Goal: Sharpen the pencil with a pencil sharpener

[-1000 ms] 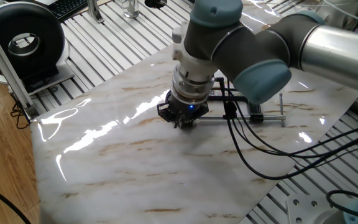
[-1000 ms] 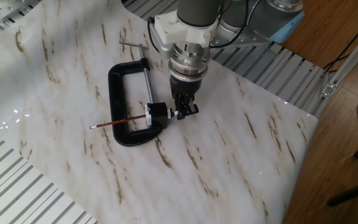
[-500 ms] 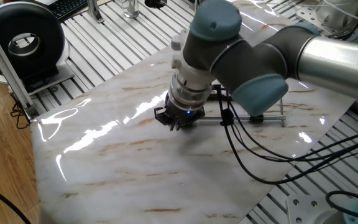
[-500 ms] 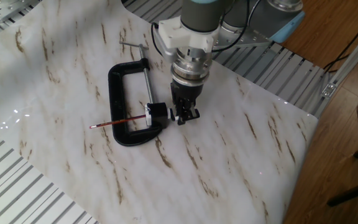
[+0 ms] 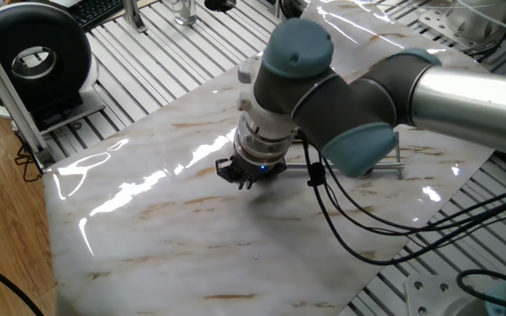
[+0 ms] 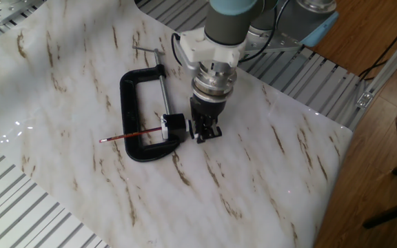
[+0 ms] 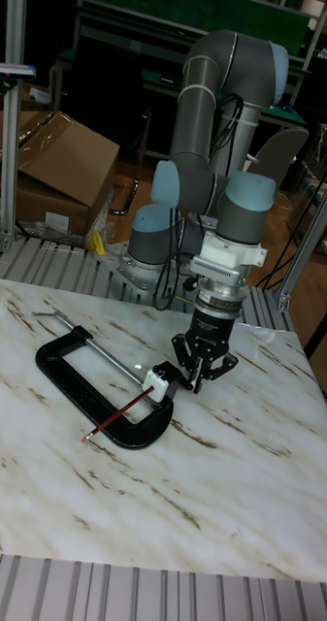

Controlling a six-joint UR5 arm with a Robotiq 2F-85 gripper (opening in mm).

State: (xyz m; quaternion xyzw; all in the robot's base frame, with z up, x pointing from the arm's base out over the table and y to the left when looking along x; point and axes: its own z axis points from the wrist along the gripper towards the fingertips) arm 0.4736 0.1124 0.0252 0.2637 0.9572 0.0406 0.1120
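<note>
Pencil [image 6: 124, 136] lying left of centre on the marble worktop [image 6: 267, 186], across the clamp [image 6: 131, 110], long axis running right into the pencil sharpener [image 6: 173, 125]. Just right of that, tool [image 6: 207, 131], fingers slightly parted, gripping nothing visible. Since the earlier frame, shifted slightly right and lower.

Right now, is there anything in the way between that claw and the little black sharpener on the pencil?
Nothing visible: the claw hangs just beside the pencil sharpener, with only its crank handle between them.
</note>
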